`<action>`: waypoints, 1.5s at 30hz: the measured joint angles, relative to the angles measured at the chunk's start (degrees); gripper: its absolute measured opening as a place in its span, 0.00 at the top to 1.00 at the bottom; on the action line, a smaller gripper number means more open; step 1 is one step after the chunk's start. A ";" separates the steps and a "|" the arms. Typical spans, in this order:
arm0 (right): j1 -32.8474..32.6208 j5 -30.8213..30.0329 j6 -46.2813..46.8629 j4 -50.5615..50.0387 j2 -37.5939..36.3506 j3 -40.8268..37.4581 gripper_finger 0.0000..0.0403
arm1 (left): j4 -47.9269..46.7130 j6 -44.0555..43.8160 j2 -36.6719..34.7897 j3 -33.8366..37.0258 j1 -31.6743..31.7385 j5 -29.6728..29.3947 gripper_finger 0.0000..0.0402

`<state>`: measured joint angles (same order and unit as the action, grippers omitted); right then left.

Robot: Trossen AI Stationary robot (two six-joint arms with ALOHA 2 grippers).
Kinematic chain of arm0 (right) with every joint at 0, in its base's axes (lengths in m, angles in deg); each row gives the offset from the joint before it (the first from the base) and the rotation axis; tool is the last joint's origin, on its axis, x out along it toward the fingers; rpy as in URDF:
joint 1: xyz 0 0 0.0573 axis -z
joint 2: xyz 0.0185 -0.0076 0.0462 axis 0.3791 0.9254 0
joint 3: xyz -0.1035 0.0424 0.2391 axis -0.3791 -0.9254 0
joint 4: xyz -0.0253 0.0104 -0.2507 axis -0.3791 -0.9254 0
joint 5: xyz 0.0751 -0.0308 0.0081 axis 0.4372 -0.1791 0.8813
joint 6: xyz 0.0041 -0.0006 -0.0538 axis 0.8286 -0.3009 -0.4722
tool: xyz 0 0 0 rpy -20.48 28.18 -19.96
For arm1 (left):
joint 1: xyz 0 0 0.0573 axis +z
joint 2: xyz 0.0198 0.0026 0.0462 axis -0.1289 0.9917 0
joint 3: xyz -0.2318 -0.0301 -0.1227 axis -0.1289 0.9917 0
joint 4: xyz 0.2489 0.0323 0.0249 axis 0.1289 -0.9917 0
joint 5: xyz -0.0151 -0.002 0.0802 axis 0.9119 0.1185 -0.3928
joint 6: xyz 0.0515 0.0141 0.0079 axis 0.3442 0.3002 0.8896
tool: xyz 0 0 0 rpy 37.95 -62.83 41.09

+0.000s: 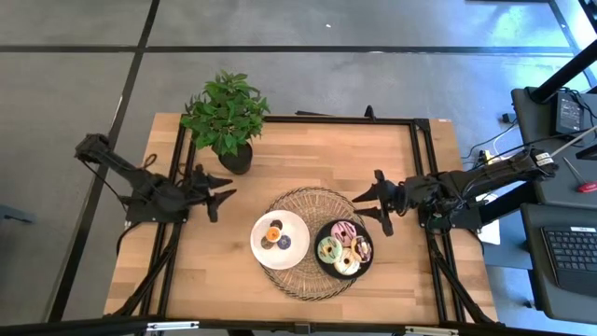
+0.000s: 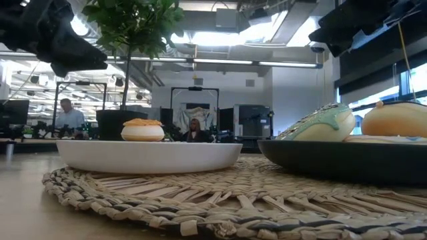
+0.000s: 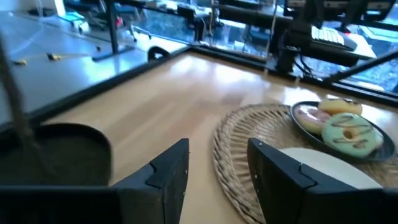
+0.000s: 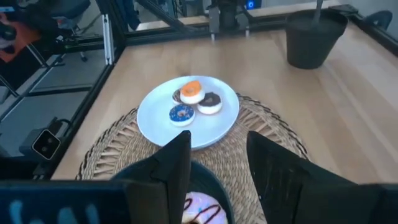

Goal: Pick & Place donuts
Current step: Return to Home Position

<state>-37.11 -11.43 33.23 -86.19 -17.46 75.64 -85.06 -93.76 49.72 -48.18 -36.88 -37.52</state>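
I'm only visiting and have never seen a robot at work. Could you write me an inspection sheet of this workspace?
Surface: wooden table with a round woven mat near its front edge.
Job's things: small donuts on the white plate; four larger donuts on the black plate; both plates sit on the mat.
Clutter: potted plant at the back; nothing else seen.
Hands: left hand and right hand are open and empty, raised above the table on either side of the mat.
Cables: leads on the floor right of the table.
Surroundings: keyboard on a side desk; people far behind in the low view.
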 joint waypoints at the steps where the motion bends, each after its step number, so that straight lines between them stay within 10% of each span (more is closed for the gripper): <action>1: 0.00 0.00 -0.14 0.09 0.00 0.00 0.61 | -0.69 0.98 -1.47 0.00 0.60 0.01 0.60; 27: 6.95 1.97 -3.57 1.59 0.02 0.00 0.61 | 8.18 14.22 -10.23 3.82 28.75 30.60 0.60; 45: 7.72 3.50 -3.36 2.10 0.02 0.00 0.61 | 12.11 14.85 -11.06 8.59 32.00 34.17 0.61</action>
<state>-29.39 -7.94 29.87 -84.08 -17.43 75.64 -72.95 -78.91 38.67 -39.59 -4.88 -3.35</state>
